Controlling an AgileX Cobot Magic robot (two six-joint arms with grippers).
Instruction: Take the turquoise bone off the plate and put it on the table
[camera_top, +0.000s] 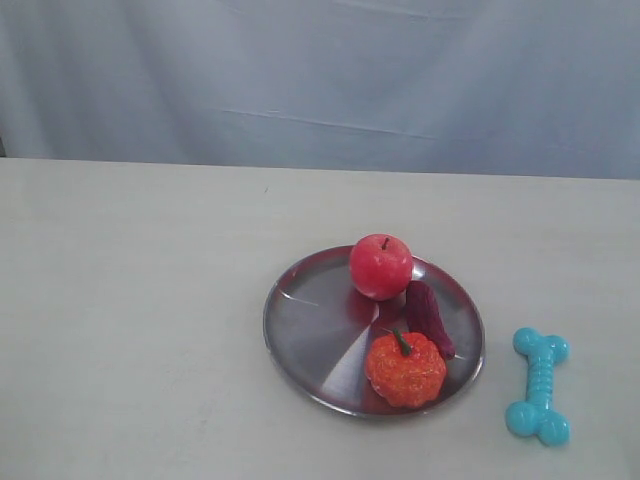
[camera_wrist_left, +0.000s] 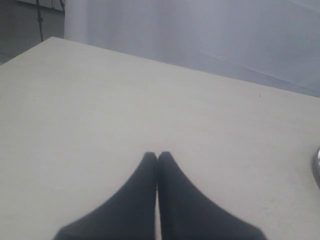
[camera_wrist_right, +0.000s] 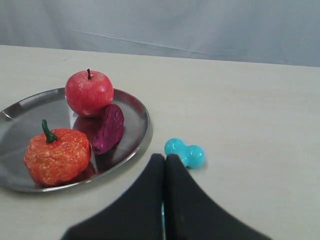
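The turquoise bone (camera_top: 539, 386) lies flat on the table (camera_top: 130, 300), just right of the silver plate (camera_top: 300, 330) and off its rim. In the right wrist view one knobby end of the bone (camera_wrist_right: 185, 152) shows past my right gripper (camera_wrist_right: 165, 157), whose black fingers are pressed together with nothing between them; the bone's shaft is hidden behind them. My left gripper (camera_wrist_left: 157, 155) is shut too, over bare tabletop, with only a sliver of the plate (camera_wrist_left: 317, 167) at the picture's edge. Neither gripper appears in the exterior view.
On the plate sit a red apple (camera_top: 380, 266), a purple oblong piece (camera_top: 428, 315) and an orange pumpkin (camera_top: 405, 367). A pale curtain (camera_top: 320, 80) hangs behind the table's far edge.
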